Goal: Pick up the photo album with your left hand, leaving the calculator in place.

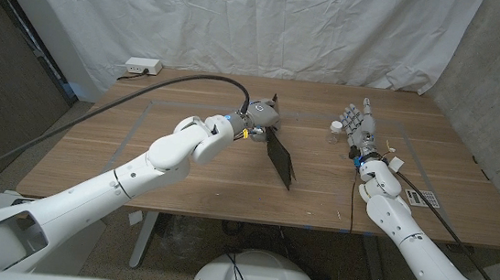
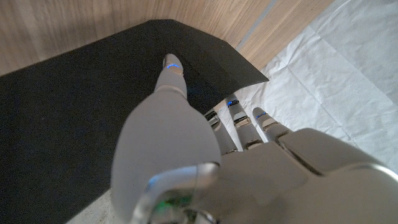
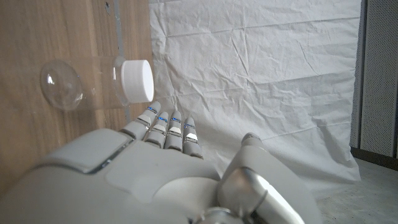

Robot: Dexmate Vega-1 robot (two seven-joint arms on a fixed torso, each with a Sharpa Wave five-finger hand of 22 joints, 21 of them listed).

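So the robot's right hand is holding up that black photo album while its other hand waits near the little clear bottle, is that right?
Not quite: it is the left hand that holds the black photo album, tilted up off the table, as the head view shows. The right hand is the one that waits, open, near the little clear bottle.

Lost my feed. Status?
Left hand grips photo album, tilted on edge. Right hand open beside clear bottle. Calculator untouched.

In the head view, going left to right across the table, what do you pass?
White power strip → left hand gripping the black photo album → small clear bottle with a white cap → right hand → calculator.
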